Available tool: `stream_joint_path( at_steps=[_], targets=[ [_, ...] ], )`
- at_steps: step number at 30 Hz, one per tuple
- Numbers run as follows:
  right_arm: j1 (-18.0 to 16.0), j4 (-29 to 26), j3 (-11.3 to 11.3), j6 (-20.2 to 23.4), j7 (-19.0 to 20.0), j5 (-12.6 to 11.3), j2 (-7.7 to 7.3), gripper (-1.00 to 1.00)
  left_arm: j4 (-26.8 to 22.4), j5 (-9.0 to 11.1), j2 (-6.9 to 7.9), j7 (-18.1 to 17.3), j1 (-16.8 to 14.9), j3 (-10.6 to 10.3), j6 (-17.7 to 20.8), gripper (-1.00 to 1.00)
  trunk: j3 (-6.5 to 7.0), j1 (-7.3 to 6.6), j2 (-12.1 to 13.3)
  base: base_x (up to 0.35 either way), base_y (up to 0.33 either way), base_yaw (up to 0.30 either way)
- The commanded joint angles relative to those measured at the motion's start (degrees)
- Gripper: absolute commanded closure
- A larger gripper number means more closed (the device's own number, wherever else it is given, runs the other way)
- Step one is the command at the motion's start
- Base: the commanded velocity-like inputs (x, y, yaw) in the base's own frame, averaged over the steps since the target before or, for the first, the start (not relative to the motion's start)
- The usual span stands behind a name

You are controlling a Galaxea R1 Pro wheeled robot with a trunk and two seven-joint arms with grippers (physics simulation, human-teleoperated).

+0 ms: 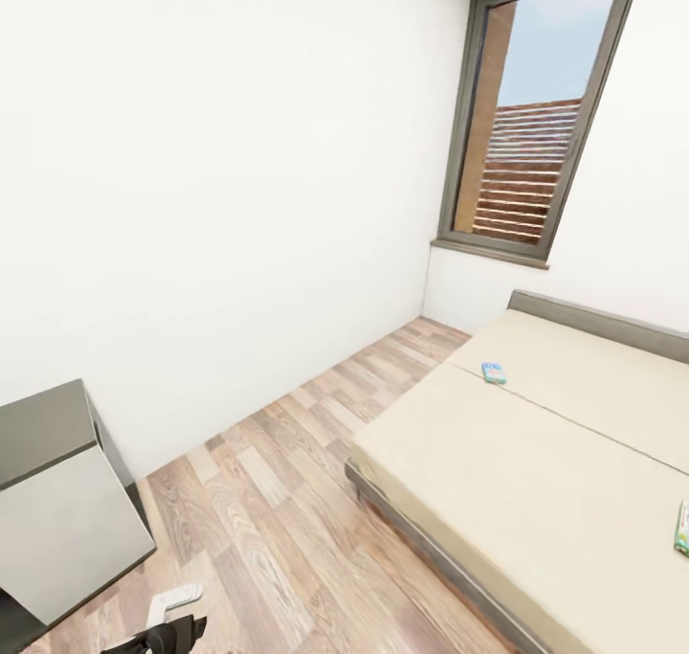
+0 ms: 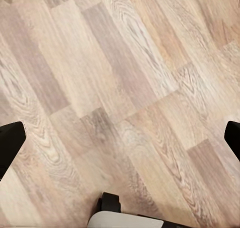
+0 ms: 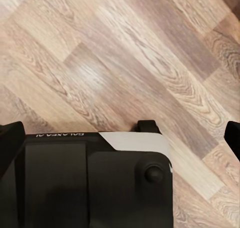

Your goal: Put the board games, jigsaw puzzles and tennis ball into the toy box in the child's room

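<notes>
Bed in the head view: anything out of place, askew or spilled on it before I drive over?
Nothing is spilled or damaged. Two board games lie loose on the bed: one near the headboard, slightly askew, and another cut off by the frame's right edge. Both belong in the toy box.

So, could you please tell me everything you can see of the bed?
The bed is low and wide, with a plain beige mattress crossed by one thin dark seam. A grey frame edges its near side and a low grey headboard runs along the white wall below the window. It stands on the wood plank floor. Two small board games lie flat on it: one by the seam near the headboard, another cut off by the picture's right edge.
</notes>
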Motion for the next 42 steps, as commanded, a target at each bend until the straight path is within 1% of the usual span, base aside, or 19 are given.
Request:
stream_joint_path(
  at_steps=[1,27,32,38,40,42],
  targets=[
    [0.0,-0.1,0.1,0.4,-0.2,-0.1,0.03,-1.0,-0.1,0.0,-0.03,-0.3,0.0,0.4,0.4,-1.0,-0.2,0.03,-0.1,0.0,0.0,0.203],
    [0.0,-0.1,0.1,0.3,-0.2,-0.1,0.08,-1.0,-0.1,0.0,0.04,-0.3,0.0,0.4,0.5,-1.0,-2.06,0.03,-0.1,0.005,0.0,0.204],
    [0.0,-0.1,0.1,0.3,-0.2,-0.1,0.08,-1.0,-0.1,0.0,0.04,-0.3,0.0,0.4,0.4,-1.0,-2.41,0.03,-0.1,0.162,0.0,0.205],
    [0.0,-0.1,0.1,0.2,-0.2,-0.1,0.04,-1.0,-0.1,0.0,0.04,-0.3,0.0,0.5,0.4,-1.0,-2.56,0.03,-0.1,0.293,0.0,0.077],
    [0.0,-0.1,0.0,-0.2,-0.2,-0.1,0.02,-1.0,-0.1,0.0,0.04,-0.3,0.0,0.5,0.4,-1.0,-2.57,0.03,-0.1,0.264,0.0,0.02],
    [0.0,-0.1,0.0,-1.5,-0.2,-0.1,0.01,-1.0,-0.1,0.0,0.04,-0.3,0.0,0.5,0.4,-1.0,-2.58,0.03,-0.1,0.151,0.0,0.01]
  ],
)
